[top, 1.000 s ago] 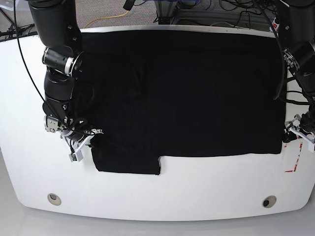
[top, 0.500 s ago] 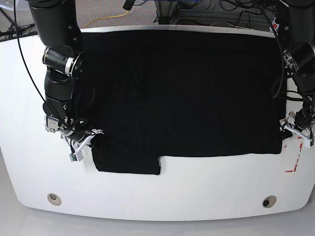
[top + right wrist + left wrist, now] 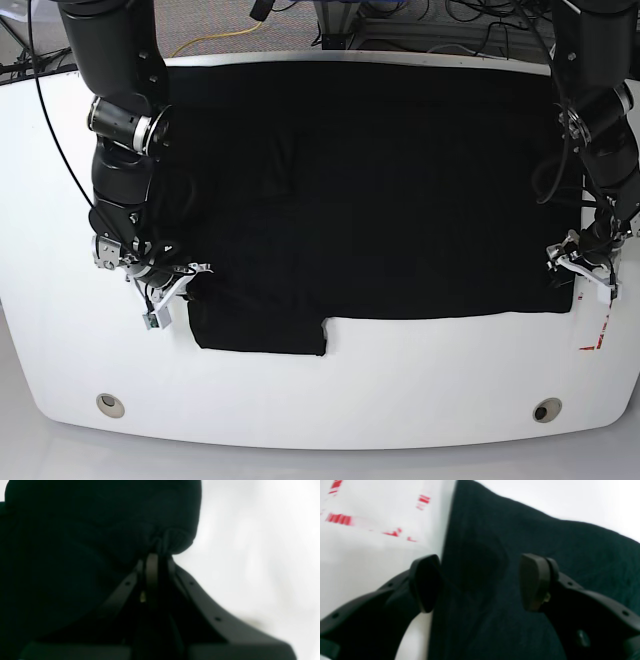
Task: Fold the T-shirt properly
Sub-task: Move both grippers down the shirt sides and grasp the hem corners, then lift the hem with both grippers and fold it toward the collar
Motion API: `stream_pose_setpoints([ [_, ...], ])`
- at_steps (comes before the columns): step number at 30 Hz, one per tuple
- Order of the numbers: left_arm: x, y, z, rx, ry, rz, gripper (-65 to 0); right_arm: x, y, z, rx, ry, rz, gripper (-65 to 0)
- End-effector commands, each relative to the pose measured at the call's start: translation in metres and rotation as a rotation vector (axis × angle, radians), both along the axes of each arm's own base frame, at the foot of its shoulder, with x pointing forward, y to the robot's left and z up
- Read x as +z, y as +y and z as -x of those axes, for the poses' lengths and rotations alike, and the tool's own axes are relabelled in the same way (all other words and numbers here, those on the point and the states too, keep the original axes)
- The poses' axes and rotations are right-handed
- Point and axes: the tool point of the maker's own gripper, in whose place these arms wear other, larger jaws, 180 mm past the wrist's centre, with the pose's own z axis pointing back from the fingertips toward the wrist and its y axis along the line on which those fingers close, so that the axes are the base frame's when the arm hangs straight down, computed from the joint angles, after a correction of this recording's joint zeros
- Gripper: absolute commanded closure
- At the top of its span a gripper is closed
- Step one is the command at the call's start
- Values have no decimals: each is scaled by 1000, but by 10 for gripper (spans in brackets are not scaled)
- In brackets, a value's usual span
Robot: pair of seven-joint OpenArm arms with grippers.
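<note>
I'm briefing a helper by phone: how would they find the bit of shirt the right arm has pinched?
Start at the white table, mostly covered by the black T-shirt. Follow its near edge to the base view's left, where a sleeve flap juts toward the front. The right gripper is shut on the bunched fabric on the shirt's side edge, well back from that flap's outer corner, the only puckered spot there.

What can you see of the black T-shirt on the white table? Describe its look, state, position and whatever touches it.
The T-shirt is plain black soft fabric, spread flat over most of the white table. A sleeve juts out at its near edge. No print shows. The right hand is shut on a bunched bit of cloth beside that sleeve. The left hand is open, straddling the opposite side edge: one finger over table, one over cloth.
</note>
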Motion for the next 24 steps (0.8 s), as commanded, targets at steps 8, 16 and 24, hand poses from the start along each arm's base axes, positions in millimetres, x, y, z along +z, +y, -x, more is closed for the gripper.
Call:
stream_pose_setpoints([
  [8, 5, -19, -14, -86, 8, -49, -275, 22, -3, -16, -3, -61, -5, -22],
  [16, 8, 2, -16, 20, -2, -98, 0, 24, -2, -18, 1, -65, 1, 0],
  [24, 23, 3, -25, -2, -37, -144, 0, 58, -11, -36, 5, -151, 54, 0],
])
